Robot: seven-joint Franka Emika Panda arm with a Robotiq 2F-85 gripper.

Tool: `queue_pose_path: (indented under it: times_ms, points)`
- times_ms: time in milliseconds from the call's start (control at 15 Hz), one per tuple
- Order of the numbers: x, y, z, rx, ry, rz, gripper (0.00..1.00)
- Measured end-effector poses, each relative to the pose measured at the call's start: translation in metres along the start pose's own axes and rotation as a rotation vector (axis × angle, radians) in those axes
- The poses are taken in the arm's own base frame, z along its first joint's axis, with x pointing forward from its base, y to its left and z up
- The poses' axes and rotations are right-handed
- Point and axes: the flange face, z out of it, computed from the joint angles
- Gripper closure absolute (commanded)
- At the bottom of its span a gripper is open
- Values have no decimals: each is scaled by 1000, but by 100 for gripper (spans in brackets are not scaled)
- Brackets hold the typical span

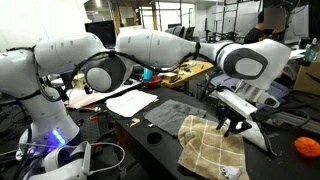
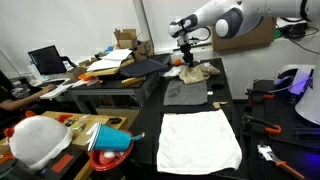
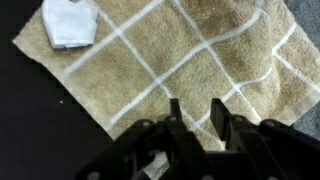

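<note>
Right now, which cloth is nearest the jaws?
The tan checked towel, filling the wrist view; the grey cloth and the white cloth lie farther off.

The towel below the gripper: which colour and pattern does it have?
The towel is tan with white grid lines, seen best in the wrist view.

In the wrist view I have my claw [image 3: 195, 112] at lower centre, over the towel [image 3: 180, 60]. A small folded cloth [image 3: 70, 22] lies on the towel's upper left corner, and both lie on the desk [image 3: 30, 120].
</note>
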Motion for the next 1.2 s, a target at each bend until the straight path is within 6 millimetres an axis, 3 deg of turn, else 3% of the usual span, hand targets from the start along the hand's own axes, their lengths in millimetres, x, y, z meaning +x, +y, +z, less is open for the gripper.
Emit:
queue_pose_path:
  times_ms: [133,800,1200]
  points:
    - [-4,7,7,-35,-31,51,100]
    - [-21,37,47,-167,-173,248,100]
    - [-15,45,42,-330,-137,393,100]
